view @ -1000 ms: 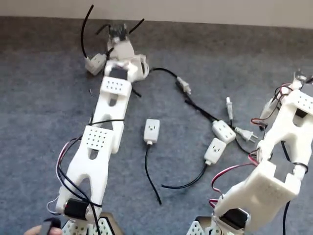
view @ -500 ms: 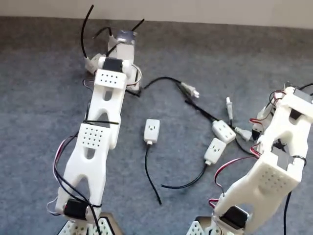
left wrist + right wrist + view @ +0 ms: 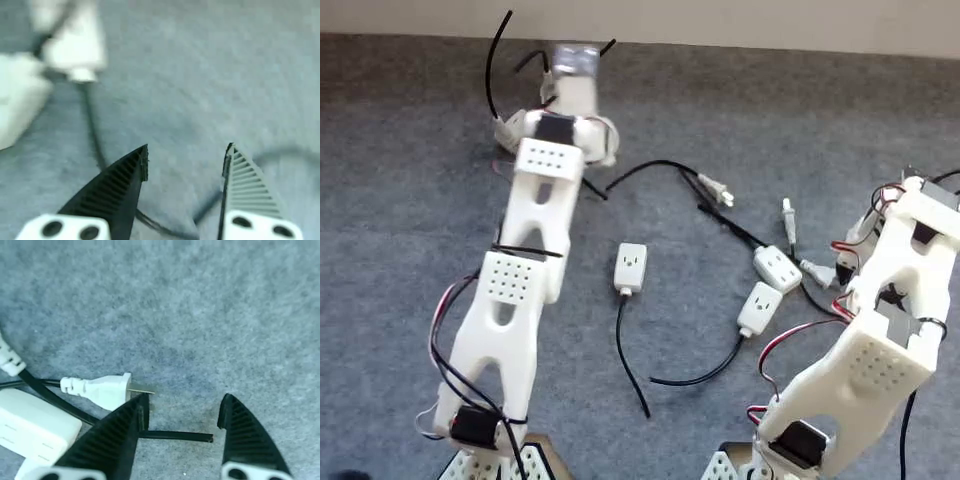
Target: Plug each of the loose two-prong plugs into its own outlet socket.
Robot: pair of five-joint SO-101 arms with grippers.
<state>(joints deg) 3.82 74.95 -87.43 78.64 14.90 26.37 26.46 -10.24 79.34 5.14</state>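
Two-prong plugs point(image 3: 716, 189) point(image 3: 788, 212) point(image 3: 817, 272) lie loose on the grey counter point(image 3: 410, 260), none of them seated in a socket. The left arm point(image 3: 535, 230) reaches far across the counter, and the right arm point(image 3: 895, 300) stands folded at the right side. Three outlet sockets point(image 3: 630, 268) point(image 3: 777, 268) point(image 3: 760, 307) lie between the arms with empty slots. The left claw point(image 3: 186, 160) is released and empty above a black cord point(image 3: 92, 130), near a blurred white socket block point(image 3: 75, 45). The right claw point(image 3: 184, 402) is also released and empty, with one fingertip point(image 3: 142, 402) just beside the prongs of the nearest plug point(image 3: 97, 386).
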